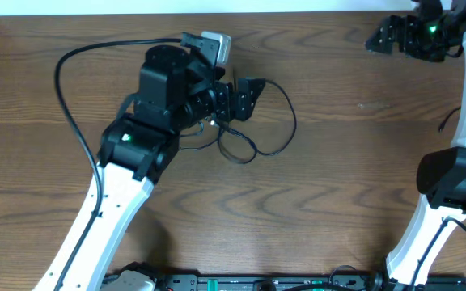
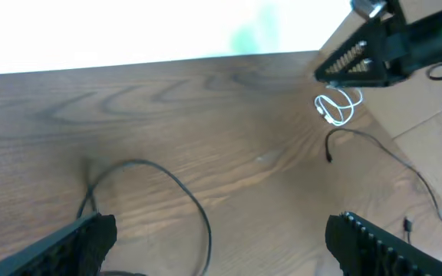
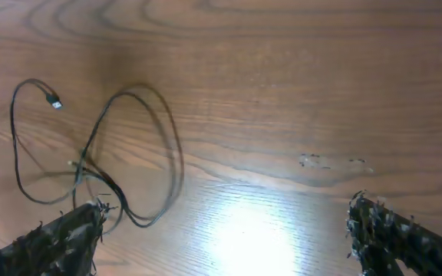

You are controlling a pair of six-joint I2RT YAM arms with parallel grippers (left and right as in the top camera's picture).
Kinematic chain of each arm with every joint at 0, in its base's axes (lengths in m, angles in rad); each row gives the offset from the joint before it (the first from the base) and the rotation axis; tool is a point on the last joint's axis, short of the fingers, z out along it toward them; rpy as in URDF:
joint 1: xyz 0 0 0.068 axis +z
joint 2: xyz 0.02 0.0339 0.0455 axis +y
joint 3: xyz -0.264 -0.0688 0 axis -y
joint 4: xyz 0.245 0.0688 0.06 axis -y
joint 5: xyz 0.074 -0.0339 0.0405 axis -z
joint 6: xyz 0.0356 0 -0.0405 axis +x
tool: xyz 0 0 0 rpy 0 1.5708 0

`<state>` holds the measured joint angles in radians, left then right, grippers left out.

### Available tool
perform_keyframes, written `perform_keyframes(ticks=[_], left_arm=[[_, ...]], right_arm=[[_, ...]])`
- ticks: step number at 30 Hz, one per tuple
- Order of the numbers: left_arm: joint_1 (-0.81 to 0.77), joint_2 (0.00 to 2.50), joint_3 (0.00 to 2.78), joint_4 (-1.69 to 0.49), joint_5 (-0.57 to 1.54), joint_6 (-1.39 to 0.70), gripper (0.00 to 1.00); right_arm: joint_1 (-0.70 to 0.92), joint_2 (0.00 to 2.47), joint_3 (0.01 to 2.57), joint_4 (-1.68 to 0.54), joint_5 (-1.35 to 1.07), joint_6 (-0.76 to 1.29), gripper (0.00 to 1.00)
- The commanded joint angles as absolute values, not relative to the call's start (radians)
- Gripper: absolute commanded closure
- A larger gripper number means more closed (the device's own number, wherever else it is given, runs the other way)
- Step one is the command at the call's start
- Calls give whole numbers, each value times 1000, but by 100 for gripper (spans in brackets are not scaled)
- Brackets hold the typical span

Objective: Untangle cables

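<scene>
The black cable lies in loose loops on the wooden table, just right of my left gripper. That gripper is open and empty, and a loop of the black cable runs between its fingers on the table below. The black cable's loops and one plug end also show in the right wrist view. The white cable lies coiled under my right gripper at the far right. It is hidden in the overhead view. My right gripper is open and empty above the table.
A thick black wire arcs from the left arm across the table's left side. A thin black wire end lies near the right arm's forearm. The table's back edge runs along the top.
</scene>
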<state>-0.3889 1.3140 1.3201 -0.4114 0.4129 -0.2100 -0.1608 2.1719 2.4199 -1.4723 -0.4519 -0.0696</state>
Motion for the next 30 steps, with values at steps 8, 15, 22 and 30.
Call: perform_keyframes(ticks=[8, 15, 22, 30], left_arm=[[-391, 1413, 1328, -591, 316, -192, 3], [-287, 1357, 1356, -577, 271, -194, 2], [-27, 1249, 1361, -622, 271, -254, 2], [225, 1246, 1360, -731, 271, -268, 2]], right_arm=[[-153, 2134, 2439, -1489, -449, -68, 1], [-89, 2134, 2438, -1483, -481, -68, 1], [96, 2134, 2387, -1388, -448, 7, 1], [340, 2134, 2190, -1177, -349, 114, 3]])
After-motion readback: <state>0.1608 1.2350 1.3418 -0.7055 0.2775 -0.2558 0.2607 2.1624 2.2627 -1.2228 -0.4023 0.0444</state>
